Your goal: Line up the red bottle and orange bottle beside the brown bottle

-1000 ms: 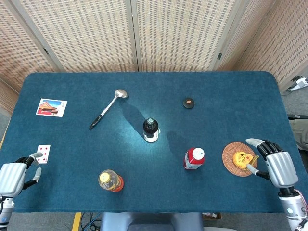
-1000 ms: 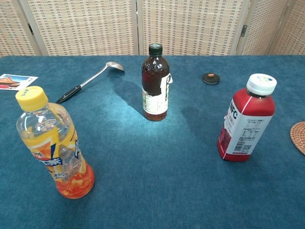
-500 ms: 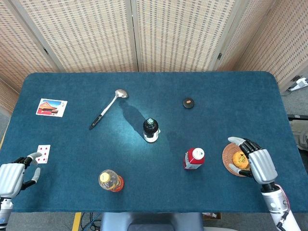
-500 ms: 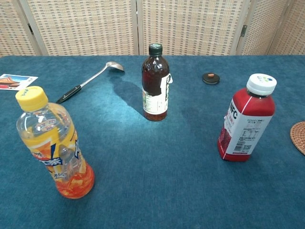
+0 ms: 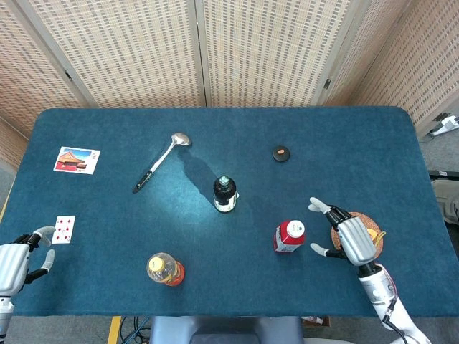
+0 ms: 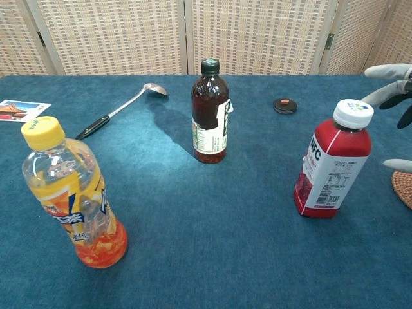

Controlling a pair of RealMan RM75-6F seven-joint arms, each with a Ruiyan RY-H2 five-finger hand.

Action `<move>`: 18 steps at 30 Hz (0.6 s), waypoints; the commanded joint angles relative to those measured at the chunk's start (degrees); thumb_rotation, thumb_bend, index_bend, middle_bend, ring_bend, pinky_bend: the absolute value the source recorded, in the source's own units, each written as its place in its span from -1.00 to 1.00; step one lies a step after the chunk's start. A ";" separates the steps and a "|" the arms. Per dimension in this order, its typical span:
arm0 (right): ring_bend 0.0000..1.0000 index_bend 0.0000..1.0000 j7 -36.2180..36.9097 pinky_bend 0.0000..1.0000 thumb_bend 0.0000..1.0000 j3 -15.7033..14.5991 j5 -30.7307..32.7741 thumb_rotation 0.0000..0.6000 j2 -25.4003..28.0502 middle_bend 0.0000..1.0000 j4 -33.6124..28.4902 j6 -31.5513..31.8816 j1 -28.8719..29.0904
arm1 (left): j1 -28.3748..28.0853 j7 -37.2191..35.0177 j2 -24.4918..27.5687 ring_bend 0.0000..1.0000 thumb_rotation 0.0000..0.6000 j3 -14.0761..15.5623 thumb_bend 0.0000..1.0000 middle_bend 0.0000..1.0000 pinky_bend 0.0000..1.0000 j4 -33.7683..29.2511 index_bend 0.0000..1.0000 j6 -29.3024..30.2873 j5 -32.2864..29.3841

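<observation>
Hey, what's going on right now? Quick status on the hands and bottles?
Right robot hand open beside red bottle, not touching. Left robot hand idle at table edge. Orange bottle and brown bottle upright, untouched. Nothing between them.

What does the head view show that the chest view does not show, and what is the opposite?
Only the head view shows the left hand, open at the table's near left corner, the playing card beside it, and the whole right hand over the woven coaster. Only the chest view shows the bottles' labels and liquid levels. Both show the brown bottle, red bottle, orange bottle, ladle, picture card and small round lid.
</observation>
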 commanded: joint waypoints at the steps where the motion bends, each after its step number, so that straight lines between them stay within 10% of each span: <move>1: -0.52 -0.79 1.79 -0.20 -1.00 -0.29 -0.09 1.00 -0.43 -0.46 -0.26 -1.22 1.11 | 0.09 -0.07 0.10 -0.07 1.00 -0.02 -0.15 -0.02 0.36 -0.08 0.08 0.09 -0.05; 18: -0.52 -0.79 7.33 -0.20 -1.00 -0.83 2.00 1.00 -1.45 -0.44 0.07 -7.92 5.73 | 0.24 0.01 0.18 -0.07 1.00 0.04 -0.15 -0.02 0.36 0.01 0.08 -0.23 -0.16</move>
